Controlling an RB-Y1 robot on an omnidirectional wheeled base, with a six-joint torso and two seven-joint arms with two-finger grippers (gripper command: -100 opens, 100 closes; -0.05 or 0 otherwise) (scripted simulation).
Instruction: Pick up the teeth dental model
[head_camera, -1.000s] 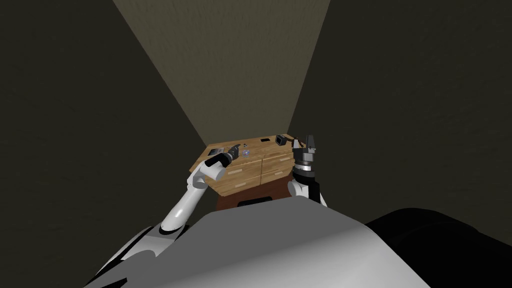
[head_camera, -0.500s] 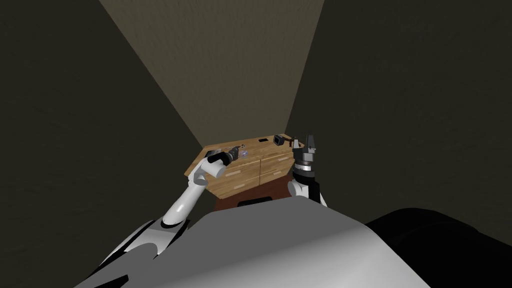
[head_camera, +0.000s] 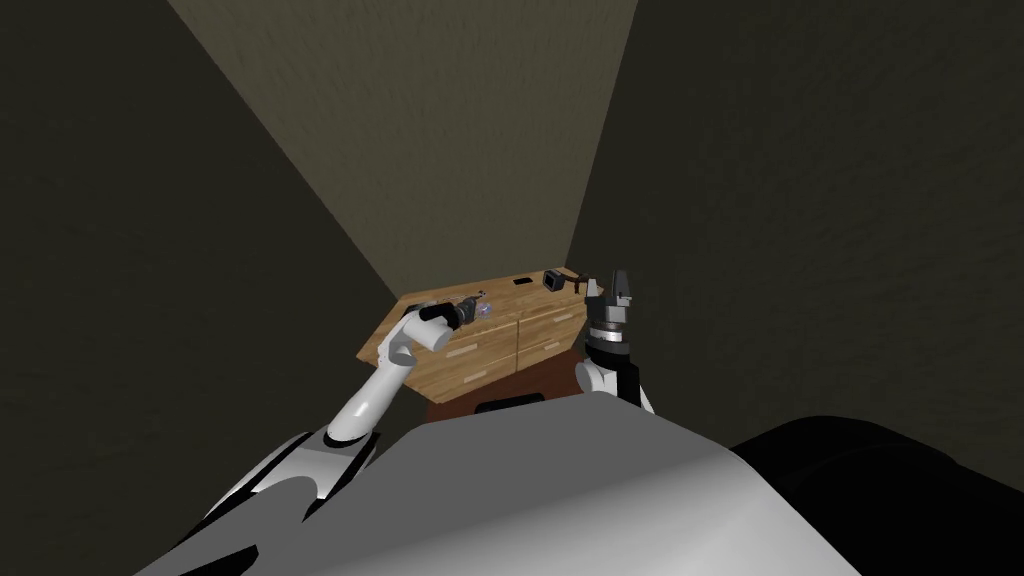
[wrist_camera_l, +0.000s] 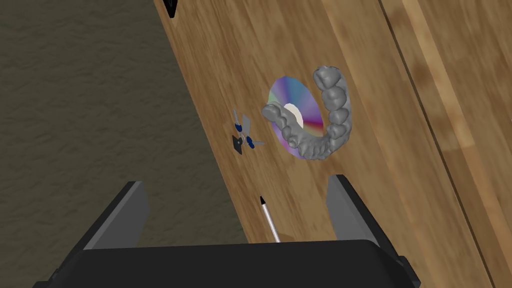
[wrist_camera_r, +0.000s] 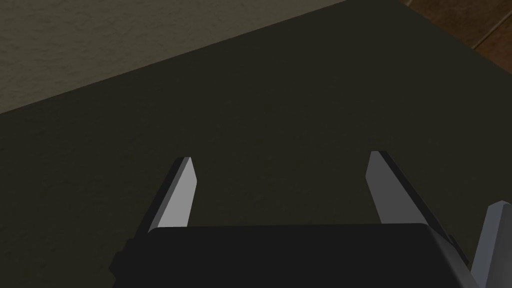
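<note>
teeth model (wrist_camera_l: 339, 120): grey U-shaped arch on iridescent disc (wrist_camera_l: 300, 95) | both jaws released

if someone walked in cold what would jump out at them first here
The grey teeth dental model draws the eye first: a curved arch lying partly over a rainbow-sheened disc on the wooden dresser top. The left gripper hangs just short of it, fingers open. The right gripper is open too, held up near the dresser's right end.
</note>
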